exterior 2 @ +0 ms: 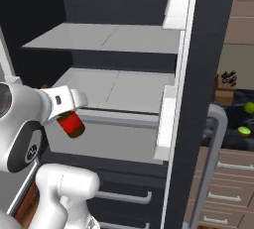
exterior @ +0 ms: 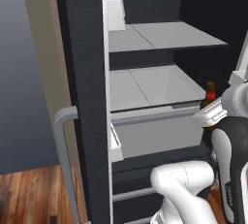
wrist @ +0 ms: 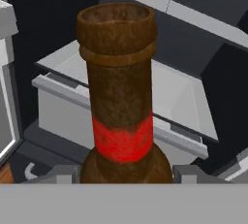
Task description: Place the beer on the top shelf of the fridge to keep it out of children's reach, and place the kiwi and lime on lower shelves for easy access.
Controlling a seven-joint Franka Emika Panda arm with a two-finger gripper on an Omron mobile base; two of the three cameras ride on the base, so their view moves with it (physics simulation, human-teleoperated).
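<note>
My gripper (wrist: pixel 124 175) is shut on the beer (wrist: pixel 121 97), a dark brown bottle with a red band, which stands straight up in the hand view. The beer (exterior: pixel 209 96) and gripper (exterior: pixel 208 116) hang in front of the open fridge (exterior: pixel 80 48), at about the height of the lower shelf (exterior: pixel 155 85) and to its right. In the right base view the beer (exterior 2: pixel 71 124) tilts under the gripper (exterior 2: pixel 64 105), left of the drawer front (exterior 2: pixel 114 143). The top shelf (exterior: pixel 164 34) is bare. The lime (exterior 2: pixel 249 107) and the kiwi (exterior 2: pixel 243 131) lie on a dark counter to the right.
The open fridge door (exterior 2: pixel 208 49) carries white bins (exterior 2: pixel 166 119) and a grey bar handle (exterior 2: pixel 213 163). The other door (exterior: pixel 80 97) also has a bin (exterior: pixel 116 12) and a handle (exterior: pixel 63 160). A small box (exterior 2: pixel 225 91) sits on the counter near the fruit.
</note>
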